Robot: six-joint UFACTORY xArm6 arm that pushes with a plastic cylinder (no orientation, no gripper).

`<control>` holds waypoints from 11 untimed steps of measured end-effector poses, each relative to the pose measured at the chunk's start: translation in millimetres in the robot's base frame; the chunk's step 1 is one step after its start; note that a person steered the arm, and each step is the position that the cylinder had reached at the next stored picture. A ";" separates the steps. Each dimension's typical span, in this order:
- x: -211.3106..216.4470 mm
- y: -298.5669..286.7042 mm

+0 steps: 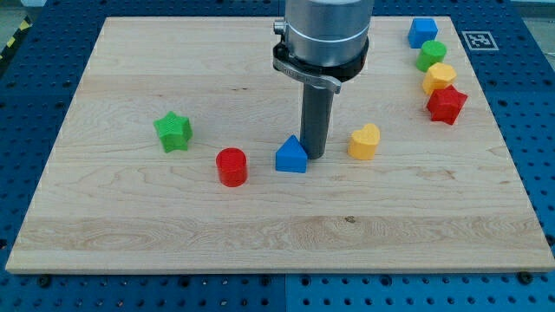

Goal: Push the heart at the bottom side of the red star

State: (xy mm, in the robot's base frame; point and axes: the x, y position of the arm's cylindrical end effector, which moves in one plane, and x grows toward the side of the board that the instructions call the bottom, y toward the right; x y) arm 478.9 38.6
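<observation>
A yellow heart (365, 141) lies on the wooden board, right of centre. A red star (447, 104) lies near the board's right edge, up and to the right of the heart. My tip (314, 156) rests on the board between a blue triangular block (291, 156) and the yellow heart. It stands just right of the blue block and a short gap left of the heart.
A blue block (422, 32), a green round block (431, 55) and a yellow block (439, 77) form a line above the red star. A red cylinder (231, 166) and a green star (173, 131) lie at the left. The board's edge (277, 270) runs along the bottom.
</observation>
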 end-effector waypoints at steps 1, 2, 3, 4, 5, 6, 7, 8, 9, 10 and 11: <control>0.0 6.0; 0.0 37.8; 0.0 71.6; -0.2 81.8; -14.2 79.1; -29.5 81.7; -29.2 101.3; -28.3 122.0; -6.7 130.6; 1.3 137.1; 2.3 145.0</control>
